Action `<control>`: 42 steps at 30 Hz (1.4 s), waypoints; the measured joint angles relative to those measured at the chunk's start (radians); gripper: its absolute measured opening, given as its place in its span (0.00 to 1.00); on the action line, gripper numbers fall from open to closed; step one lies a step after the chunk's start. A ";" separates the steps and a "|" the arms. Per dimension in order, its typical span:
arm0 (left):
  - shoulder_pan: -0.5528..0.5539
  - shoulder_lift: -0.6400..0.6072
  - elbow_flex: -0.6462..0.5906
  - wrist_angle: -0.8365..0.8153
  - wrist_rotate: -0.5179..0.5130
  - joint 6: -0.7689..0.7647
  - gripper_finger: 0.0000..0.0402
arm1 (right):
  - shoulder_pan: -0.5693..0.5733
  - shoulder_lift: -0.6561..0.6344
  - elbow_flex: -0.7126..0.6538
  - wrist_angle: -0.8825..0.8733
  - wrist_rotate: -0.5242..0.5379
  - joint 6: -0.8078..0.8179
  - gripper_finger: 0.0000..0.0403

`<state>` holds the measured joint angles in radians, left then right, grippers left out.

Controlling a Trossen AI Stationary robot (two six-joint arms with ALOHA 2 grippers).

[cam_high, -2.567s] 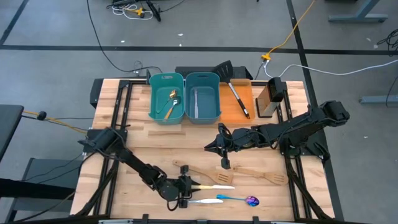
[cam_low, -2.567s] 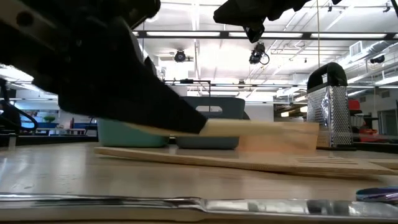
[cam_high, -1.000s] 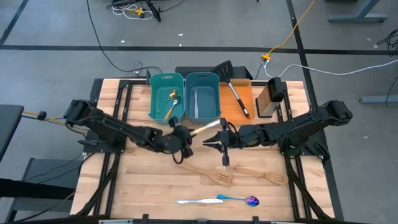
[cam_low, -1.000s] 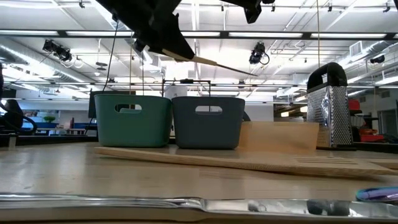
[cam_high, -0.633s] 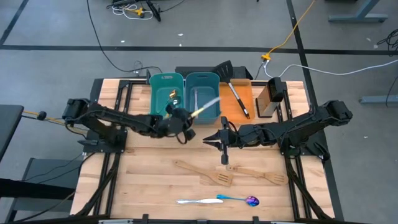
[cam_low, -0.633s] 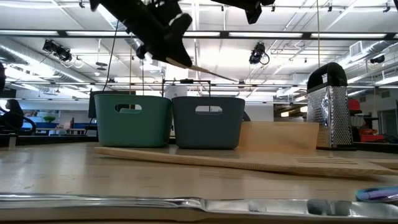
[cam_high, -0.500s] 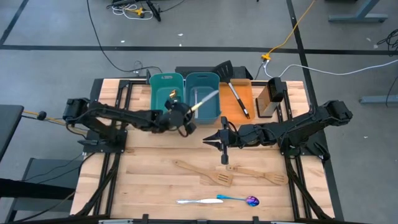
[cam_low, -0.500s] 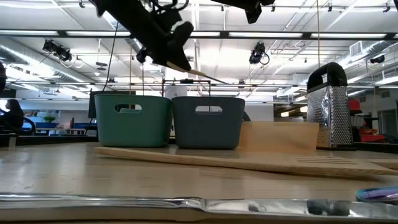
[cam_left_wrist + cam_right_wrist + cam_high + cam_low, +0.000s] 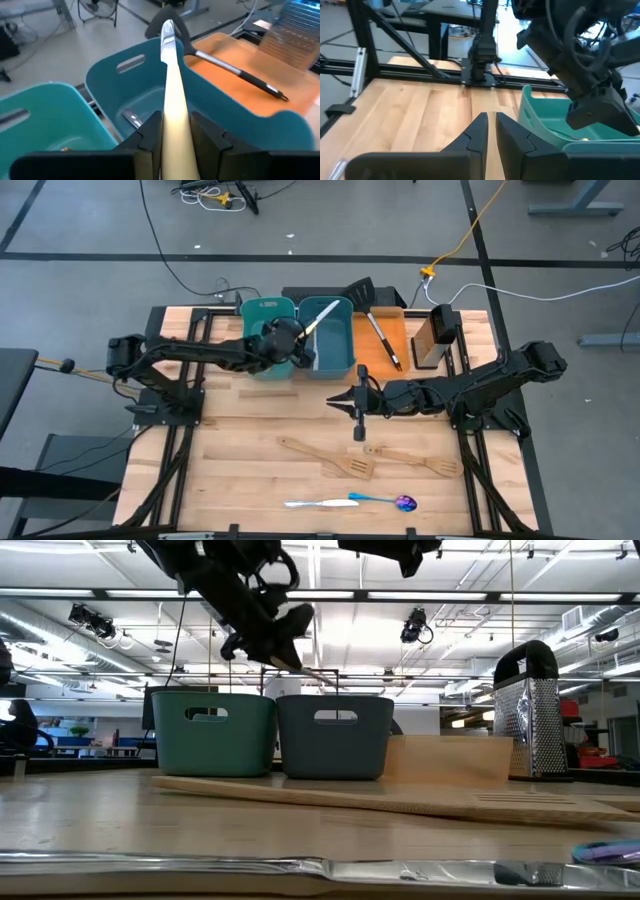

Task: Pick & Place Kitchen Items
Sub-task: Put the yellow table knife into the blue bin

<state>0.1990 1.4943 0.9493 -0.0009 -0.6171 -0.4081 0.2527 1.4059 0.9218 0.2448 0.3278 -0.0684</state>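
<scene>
High view showed the left end effector (image 9: 292, 343) clenched on the cream handle of a knife (image 9: 322, 315), held in the air over the darker bin (image 9: 343, 363), its long axis slanting with the silver blade pointing toward the surface's (image 9: 250, 470) far right. The right end effector (image 9: 358, 412) hung mid-surface, fingers almost together, holding nothing. The silver utensil in the bin was mostly in view beside the gripper.

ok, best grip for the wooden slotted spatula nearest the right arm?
Probably the handle of the wooden slotted spatula, from straight above, jaws across it. It lies flat on the table, handle slim and clear, slotted head wider. The right gripper hangs nearby.
</scene>
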 joint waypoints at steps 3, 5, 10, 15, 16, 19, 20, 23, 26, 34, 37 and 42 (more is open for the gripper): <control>0.037 0.031 0.000 0.004 0.046 -0.027 0.21 | 0.000 0.000 0.000 -0.001 0.005 -0.005 0.11; 0.057 0.053 0.000 0.009 0.054 -0.042 0.21 | 0.000 0.000 0.000 0.000 0.005 -0.011 0.11; 0.102 0.095 0.000 0.043 0.066 -0.064 0.21 | 0.000 0.000 0.000 0.000 0.005 -0.012 0.11; 0.143 0.129 0.000 0.064 0.075 -0.096 0.21 | 0.000 0.000 0.000 -0.001 0.005 -0.012 0.11; 0.151 0.136 0.000 0.069 0.079 -0.109 0.21 | 0.000 0.000 0.000 -0.002 0.005 -0.012 0.11; 0.165 0.149 0.000 0.084 0.102 -0.130 0.21 | 0.000 0.000 0.000 -0.006 0.005 -0.012 0.11; 0.165 0.154 0.000 0.093 0.107 -0.131 0.21 | 0.000 0.000 0.000 -0.008 0.005 -0.012 0.11; 0.161 0.158 0.001 0.103 0.121 -0.131 0.21 | 0.000 0.000 0.000 -0.008 0.005 -0.012 0.11; 0.146 0.158 0.001 0.105 0.134 -0.130 0.21 | 0.000 0.000 0.000 -0.015 0.005 -0.012 0.11; 0.088 0.159 0.000 0.091 0.136 -0.142 0.21 | 0.000 0.000 0.000 -0.019 0.005 -0.013 0.11; 0.071 0.159 0.000 0.086 0.109 -0.146 0.21 | 0.000 0.000 0.000 -0.019 0.005 -0.012 0.11; 0.069 0.159 0.000 0.077 0.100 -0.160 0.21 | 0.000 0.000 0.000 -0.021 0.005 -0.012 0.11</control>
<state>0.2676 1.6531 0.9497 0.0759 -0.5174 -0.5680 0.2523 1.4059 0.9222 0.2241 0.3325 -0.0807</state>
